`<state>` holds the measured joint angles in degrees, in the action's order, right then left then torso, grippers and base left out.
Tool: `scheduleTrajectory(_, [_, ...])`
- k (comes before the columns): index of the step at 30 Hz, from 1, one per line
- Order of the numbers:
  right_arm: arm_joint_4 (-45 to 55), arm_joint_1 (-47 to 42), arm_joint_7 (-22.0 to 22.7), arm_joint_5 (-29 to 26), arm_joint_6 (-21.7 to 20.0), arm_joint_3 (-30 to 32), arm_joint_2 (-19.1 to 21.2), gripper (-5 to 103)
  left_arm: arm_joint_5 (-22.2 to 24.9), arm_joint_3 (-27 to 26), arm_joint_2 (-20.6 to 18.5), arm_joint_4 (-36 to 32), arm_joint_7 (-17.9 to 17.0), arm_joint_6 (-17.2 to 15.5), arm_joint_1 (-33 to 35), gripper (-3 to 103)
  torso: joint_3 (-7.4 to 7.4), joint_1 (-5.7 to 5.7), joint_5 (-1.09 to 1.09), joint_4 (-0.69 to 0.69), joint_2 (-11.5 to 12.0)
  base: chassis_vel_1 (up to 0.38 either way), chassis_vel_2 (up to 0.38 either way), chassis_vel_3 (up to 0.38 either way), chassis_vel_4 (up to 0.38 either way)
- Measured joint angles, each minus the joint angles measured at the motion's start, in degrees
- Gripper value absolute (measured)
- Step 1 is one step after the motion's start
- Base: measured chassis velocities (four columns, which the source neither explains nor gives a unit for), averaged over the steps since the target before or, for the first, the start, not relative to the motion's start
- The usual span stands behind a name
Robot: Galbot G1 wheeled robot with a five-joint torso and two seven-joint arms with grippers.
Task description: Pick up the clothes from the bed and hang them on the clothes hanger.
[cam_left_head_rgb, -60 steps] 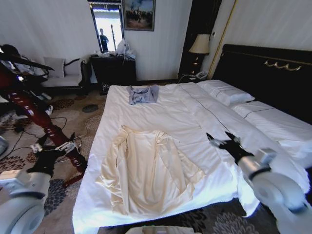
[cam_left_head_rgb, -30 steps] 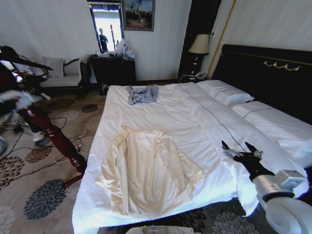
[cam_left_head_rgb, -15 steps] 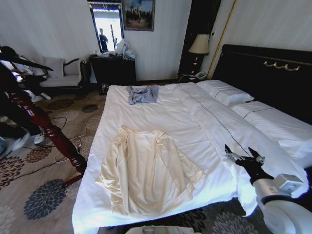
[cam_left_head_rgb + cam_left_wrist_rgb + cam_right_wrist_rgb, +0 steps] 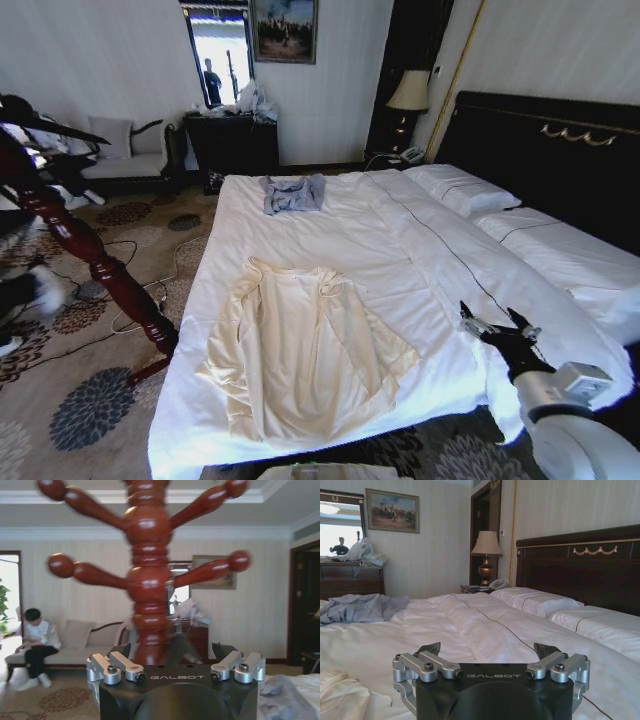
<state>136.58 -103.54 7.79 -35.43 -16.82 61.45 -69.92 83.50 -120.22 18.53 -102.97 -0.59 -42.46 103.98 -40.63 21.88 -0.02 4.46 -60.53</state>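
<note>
The clothes [image 4: 300, 350], a cream robe, lie spread flat on the near left part of the bed [image 4: 400, 240]. My right gripper [image 4: 497, 330] hovers open well above the white sheet near the bed's front right, well to the right of the robe; in the right wrist view this gripper [image 4: 490, 649] holds nothing and a cream edge of the clothes [image 4: 342, 695] shows. My left gripper [image 4: 173, 651] is open and empty, facing the reddish wooden pole [image 4: 147, 580]. A thin black clothes hanger [image 4: 60, 128] sits at the pole's top, far left.
A small grey-blue garment [image 4: 293, 192] lies at the bed's far side. The leaning wooden pole [image 4: 100, 270] and loose cables [image 4: 130, 290] occupy the carpet left of the bed. Pillows [image 4: 470, 195], the black headboard [image 4: 560, 150], a lamp [image 4: 410, 90] and a dark dresser [image 4: 232, 140] stand behind.
The right gripper has sunk lower and drawn back toward the bed's front right. The left arm has swung away from the pole's foot and up, out of the head view. The robe has not moved.
</note>
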Motion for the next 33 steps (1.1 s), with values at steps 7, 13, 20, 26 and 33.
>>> scheduleTrajectory(7, [-0.8,0.2,0.0,2.5,0.8,-0.5,-1.0,100,-6.2,-0.6,-1.0,3.4,0.9,0.2,0.2,92,0.0,0.0,0.02,-0.01,0.0,0.0,0.0,0.0,0.0])
scheduleTrajectory(13, [-0.6,0.4,0.1,2.6,0.9,-0.7,-1.6,100,-7.4,-1.0,-0.5,2.4,1.2,0.2,2.8,90,0.0,0.0,0.02,0.0,0.0,0.0,0.0,0.0,0.0])
scheduleTrajectory(20, [0.1,0.6,0.2,1.8,0.9,-0.5,-2.3,100,-8.4,3.3,-0.8,2.4,1.8,0.2,2.0,86,0.0,0.0,0.02,0.0,0.0,0.0,0.0,0.0,0.0])
scheduleTrajectory(26, [0.9,0.7,0.2,1.8,0.8,-1.3,-3.1,100,-8.0,9.2,-1.4,2.2,1.5,0.3,-3.1,86,-0.01,0.0,0.01,0.0,0.0,0.0,0.0,0.0,0.0])
scheduleTrajectory(33, [1.6,0.6,0.3,1.8,0.6,-1.6,-3.8,100,-7.6,12.8,-1.6,-0.4,0.1,0.3,-4.1,86,0.0,0.0,0.02,0.0,0.0,0.0,0.0,0.0,0.0])
